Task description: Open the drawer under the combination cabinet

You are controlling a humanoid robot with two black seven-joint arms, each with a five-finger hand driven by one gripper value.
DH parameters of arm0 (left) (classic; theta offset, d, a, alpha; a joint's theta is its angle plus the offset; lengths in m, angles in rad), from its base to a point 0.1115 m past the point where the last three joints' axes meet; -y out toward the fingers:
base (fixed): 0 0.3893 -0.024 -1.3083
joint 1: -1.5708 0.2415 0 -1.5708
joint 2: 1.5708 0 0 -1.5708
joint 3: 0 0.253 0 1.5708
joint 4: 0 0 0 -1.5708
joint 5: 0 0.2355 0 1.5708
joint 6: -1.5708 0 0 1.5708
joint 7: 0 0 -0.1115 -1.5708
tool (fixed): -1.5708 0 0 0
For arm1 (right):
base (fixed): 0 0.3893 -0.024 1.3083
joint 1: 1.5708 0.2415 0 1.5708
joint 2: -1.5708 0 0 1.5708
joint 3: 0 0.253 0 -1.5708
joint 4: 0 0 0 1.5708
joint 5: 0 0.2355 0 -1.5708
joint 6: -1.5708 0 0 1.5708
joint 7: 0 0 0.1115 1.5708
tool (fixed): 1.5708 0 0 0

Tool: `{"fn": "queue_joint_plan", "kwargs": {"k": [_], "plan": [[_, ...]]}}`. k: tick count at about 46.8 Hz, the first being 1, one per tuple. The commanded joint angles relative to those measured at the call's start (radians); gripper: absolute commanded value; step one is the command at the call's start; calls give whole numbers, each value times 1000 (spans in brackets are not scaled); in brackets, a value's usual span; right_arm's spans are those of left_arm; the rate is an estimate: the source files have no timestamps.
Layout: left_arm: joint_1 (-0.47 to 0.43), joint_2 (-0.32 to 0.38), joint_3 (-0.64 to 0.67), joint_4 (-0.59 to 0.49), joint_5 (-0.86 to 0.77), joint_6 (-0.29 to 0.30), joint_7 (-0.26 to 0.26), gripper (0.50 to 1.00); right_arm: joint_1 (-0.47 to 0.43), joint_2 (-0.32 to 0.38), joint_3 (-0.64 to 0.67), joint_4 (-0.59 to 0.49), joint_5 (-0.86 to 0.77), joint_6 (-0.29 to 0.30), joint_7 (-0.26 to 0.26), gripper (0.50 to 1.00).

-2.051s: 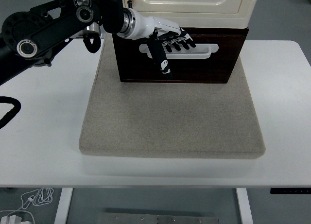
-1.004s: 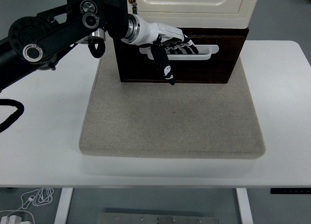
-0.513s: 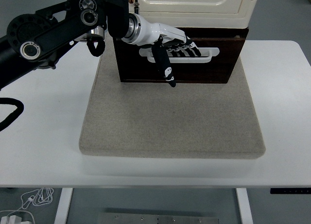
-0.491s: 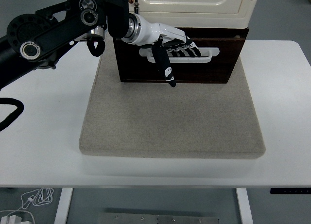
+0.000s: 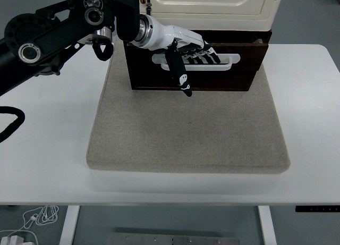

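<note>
White table [image 5: 48,149] — left hand [image 5: 186,48] curls its fingers into the drawer [image 5: 212,75] handle [image 5: 226,61].

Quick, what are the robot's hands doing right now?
Left hand: fingers hooked in the drawer handle, thumb hanging down.
Right hand: not in view.

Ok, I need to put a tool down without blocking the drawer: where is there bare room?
The white table right of the grey mat is bare. The mat's near half is free too. The left hand crowds the drawer handle.
</note>
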Motion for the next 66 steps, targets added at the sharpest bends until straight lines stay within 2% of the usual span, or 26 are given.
{"fn": "queue_joint_plan", "kwargs": {"k": [1,22,27,40,66], "plan": [[-1,0,0,-1,-2,0,0,1000,0,0,0,0,0,0,0,928],[-5,-8,0,-12,-7,1,-2,1000,0,0,0,0,0,0,0,928],[-5,-11,0,-12,-7,39,-3,1000,0,0,0,0,0,0,0,928],[-3,-11,1,-12,4,68,-5,1000,0,0,0,0,0,0,0,928],[9,-9,12,-14,4,45,-5,1000,0,0,0,0,0,0,0,928]]}}
